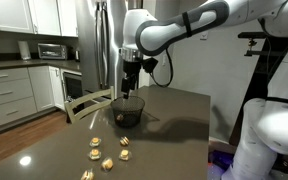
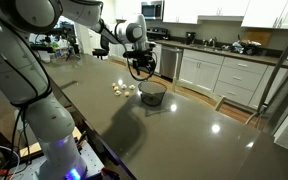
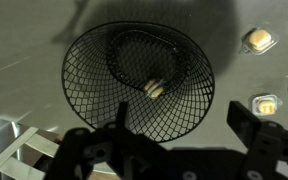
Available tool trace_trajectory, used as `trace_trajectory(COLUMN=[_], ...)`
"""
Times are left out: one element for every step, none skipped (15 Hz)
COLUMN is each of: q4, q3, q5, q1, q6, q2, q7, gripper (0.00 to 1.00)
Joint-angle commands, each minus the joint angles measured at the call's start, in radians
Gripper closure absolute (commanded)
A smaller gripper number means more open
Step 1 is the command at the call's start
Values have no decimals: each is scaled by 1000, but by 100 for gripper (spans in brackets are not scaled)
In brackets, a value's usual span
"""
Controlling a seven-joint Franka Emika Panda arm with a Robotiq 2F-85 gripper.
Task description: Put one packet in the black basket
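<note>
The black basket [image 1: 128,111] stands upright on the grey table, also in an exterior view [image 2: 152,94] and from above in the wrist view [image 3: 136,82]. One pale yellow-tan packet [image 3: 156,87] lies on its bottom. My gripper [image 1: 131,87] hangs just above the basket's rim, fingers spread apart and empty; it also shows in an exterior view [image 2: 140,70] and in the wrist view [image 3: 182,130]. Several more packets [image 1: 102,152] lie loose on the table in front of the basket, also in an exterior view [image 2: 124,88] and at the wrist view's right edge [image 3: 258,40].
The grey table [image 1: 174,140] runs on well past the packets. Behind it are a steel fridge [image 1: 97,45], white kitchen cabinets [image 1: 9,95] and a chair [image 1: 76,90]. My white arm's base [image 1: 269,130] stands beside the table.
</note>
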Motion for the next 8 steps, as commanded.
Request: trace_trajectory(q4=[2, 2, 2, 2, 2, 2, 2, 2], q3=[12, 14, 14, 15, 15, 15, 15, 15], q5=[2, 2, 2, 2, 2, 2, 2, 2], q1=[-10, -10, -10, -10, -10, -10, -10, -10], q6=[-2, -2, -2, -2, -2, -2, -2, -2], q2=[-4, -8, -11, -13, -14, -14, -14, -14], q7=[-1, -1, -1, -1, -1, -1, -1, -1], gripper=[0, 0, 0, 0, 0, 0, 0, 0])
